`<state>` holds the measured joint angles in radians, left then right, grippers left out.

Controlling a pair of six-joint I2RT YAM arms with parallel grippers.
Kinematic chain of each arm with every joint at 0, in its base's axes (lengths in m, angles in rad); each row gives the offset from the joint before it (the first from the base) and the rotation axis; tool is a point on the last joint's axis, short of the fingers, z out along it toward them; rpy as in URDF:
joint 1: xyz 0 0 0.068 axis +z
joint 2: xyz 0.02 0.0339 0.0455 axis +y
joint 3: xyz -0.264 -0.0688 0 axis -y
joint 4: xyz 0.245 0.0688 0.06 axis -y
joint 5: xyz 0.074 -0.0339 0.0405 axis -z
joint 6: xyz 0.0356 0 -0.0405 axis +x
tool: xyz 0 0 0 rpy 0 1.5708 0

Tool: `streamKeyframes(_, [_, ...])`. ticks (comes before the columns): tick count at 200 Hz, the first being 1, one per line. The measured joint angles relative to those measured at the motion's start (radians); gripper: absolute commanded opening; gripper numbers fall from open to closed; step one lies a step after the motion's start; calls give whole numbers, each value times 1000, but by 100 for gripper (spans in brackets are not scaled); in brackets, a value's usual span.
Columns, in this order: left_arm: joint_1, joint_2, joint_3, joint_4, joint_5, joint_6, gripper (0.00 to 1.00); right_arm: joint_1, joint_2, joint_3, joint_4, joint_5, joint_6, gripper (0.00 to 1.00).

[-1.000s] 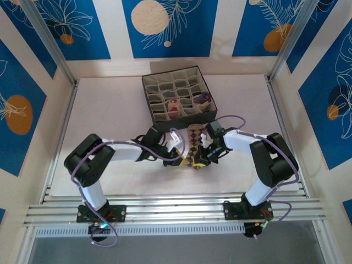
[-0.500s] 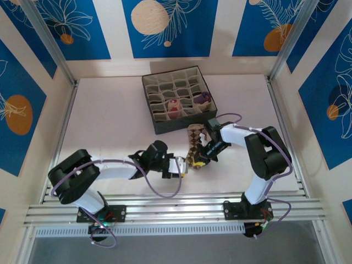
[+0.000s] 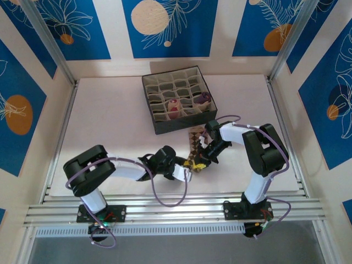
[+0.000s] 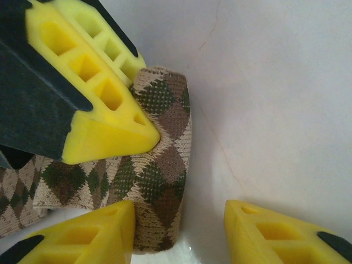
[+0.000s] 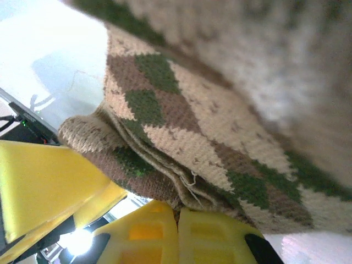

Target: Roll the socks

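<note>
Diamond-patterned sock [image 4: 159, 137] is lying doubled over on the table [image 4: 275, 82]. Its folded end is sitting between the spread jaws of the left gripper [image 4: 179, 212]. Just ahead, the right gripper [image 5: 177, 212] is pinching its fabric tightly.

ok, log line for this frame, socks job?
stage: rolling | diamond sock: on table, end folded over | right claw: shut on diamond sock | left claw: open, around folded end

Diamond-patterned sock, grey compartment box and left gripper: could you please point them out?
diamond-patterned sock [image 4: 169, 157], left wrist view, folded edge.
grey compartment box [image 3: 184, 125], top view, front wall.
left gripper [image 4: 179, 220], left wrist view, between fingertips.
</note>
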<state>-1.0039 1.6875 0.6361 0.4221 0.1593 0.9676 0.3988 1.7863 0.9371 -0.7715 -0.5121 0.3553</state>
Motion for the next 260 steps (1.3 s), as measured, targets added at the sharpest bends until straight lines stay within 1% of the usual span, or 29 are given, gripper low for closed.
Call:
streamKeyframes(18, [-4,5,0,11,-5,9,41,0,5,0,-13,-19,-14,3])
streamKeyframes(35, [-9,12,1,18,-11,11,33,0,18,0,-24,-39,-27,3])
streamKeyframes(52, [-14,25,11,28,-28,27,18,0,29,0,-31,-53,-40,3])
streamKeyframes(69, [-16,30,20,26,-37,29,0,-3,32,0,-34,-61,-50,8])
streamKeyframes(74, [-17,30,22,24,-38,29,0,-5,32,0,-35,-61,-51,12])
streamKeyframes(79, [-18,30,25,19,-38,37,0,-6,32,0,-35,-62,-57,18])
streamKeyframes(90, [-18,30,37,-3,-38,33,0,-9,31,0,-36,-61,-58,27])
streamKeyframes(99, [-18,30,53,-31,-38,29,0,-11,27,-1,-33,-62,-60,36])
streamKeyframes(115, [-19,30,98,-113,-38,-2,0,-24,2,-6,-23,-58,-43,43])
streamKeyframes(136, [-19,43,188,-261,-38,-78,0,-66,-74,-28,-1,-20,-31,43])
streamKeyframes(152, [-19,63,261,-365,-29,-131,0,-100,-131,-40,18,16,-19,41])
streamKeyframes(173, [-15,85,334,-488,8,-202,0,-129,-206,-79,70,54,3,35])
streamKeyframes(191, [4,114,411,-605,65,-270,0,-136,-291,-142,127,64,23,30])
streamKeyframes(203, [20,145,470,-681,112,-313,0,-137,-352,-191,171,62,41,31])
streamKeyframes(224, [62,215,583,-808,206,-379,0,-132,-427,-262,243,45,72,35])
streamKeyframes(260, [122,317,728,-975,354,-468,0,-101,-440,-324,311,47,109,40])
